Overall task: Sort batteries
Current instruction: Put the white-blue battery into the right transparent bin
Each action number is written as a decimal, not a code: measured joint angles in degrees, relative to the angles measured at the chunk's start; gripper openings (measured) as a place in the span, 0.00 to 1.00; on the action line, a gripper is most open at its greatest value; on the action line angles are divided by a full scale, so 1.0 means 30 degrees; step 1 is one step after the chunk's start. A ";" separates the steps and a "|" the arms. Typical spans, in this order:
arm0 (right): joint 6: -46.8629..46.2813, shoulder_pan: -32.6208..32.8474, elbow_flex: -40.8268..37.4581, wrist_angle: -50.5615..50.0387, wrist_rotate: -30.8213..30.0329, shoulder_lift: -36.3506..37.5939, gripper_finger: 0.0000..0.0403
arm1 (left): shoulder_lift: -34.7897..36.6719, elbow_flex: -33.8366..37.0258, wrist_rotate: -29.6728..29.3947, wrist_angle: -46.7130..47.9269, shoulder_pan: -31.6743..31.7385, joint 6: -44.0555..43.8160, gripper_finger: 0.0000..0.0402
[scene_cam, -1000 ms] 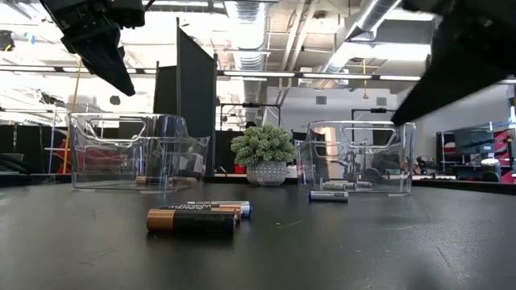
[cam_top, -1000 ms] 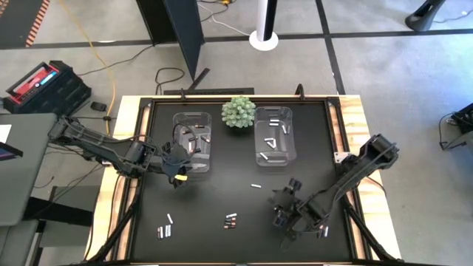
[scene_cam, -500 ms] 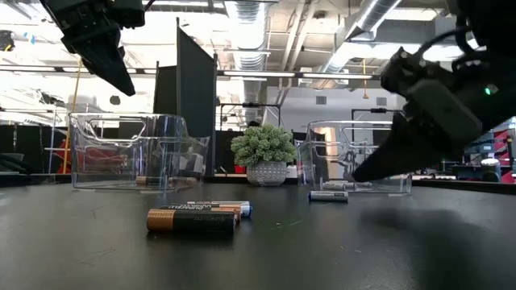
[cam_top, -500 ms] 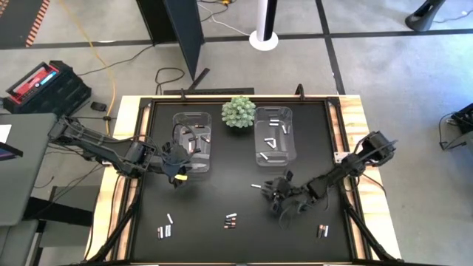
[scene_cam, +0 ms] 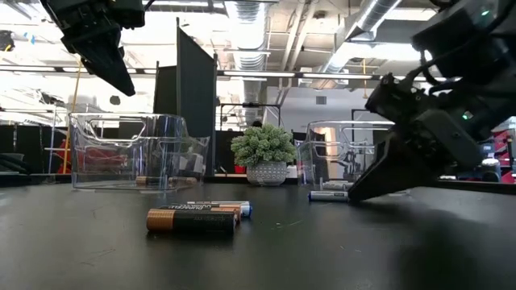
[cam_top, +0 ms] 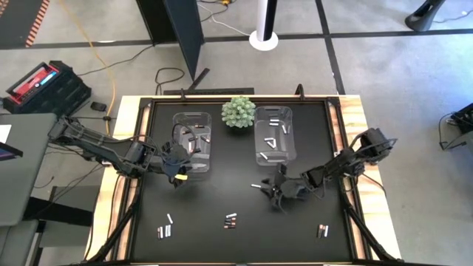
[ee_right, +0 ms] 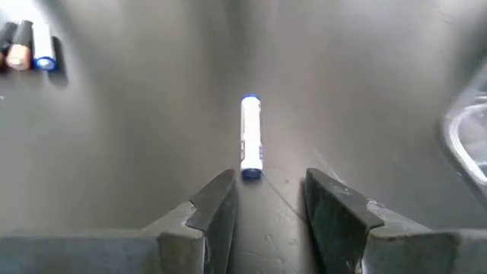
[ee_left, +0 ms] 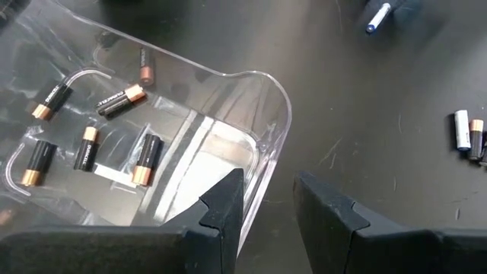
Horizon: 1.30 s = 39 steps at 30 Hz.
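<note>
The right pincer is low over the black tabletop, its two dark fingers spread apart with a bare gap between them. Just ahead of the fingertips lies a lone pale battery, a slim white cylinder with blue bands at both ends, lying lengthwise in line with the gap and not touched. In the high view this battery sits at the pincer's 10 o'clock, near the tabletop's middle.

At 12 o'clock from it stands the right clear bin, holding several pale cells. At 7 o'clock a small cluster of batteries lies together, dark ones with copper ends beside a white one. Another pair lies at 5 o'clock, near the tabletop's edge.

The left pincer hangs at the near corner of the left clear bin, its fingers parted, straddling the bin's rim. Inside that bin lie dark copper-ended batteries. A green spiky ball plant stands between the two bins at the far side. More batteries lie at the near left.
</note>
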<state>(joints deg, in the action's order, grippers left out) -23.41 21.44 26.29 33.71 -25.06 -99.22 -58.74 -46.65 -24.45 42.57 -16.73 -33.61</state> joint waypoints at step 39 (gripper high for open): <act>0.1172 -0.0230 0.4202 -0.8619 0.1727 0.3292 0.06 | 0.0000 0.0000 0.0007 0.0015 0.0006 0.0918 0.28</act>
<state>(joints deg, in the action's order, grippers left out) -19.89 20.75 38.90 7.85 -19.88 -89.34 -58.74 -46.65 -24.43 42.61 -16.71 -30.85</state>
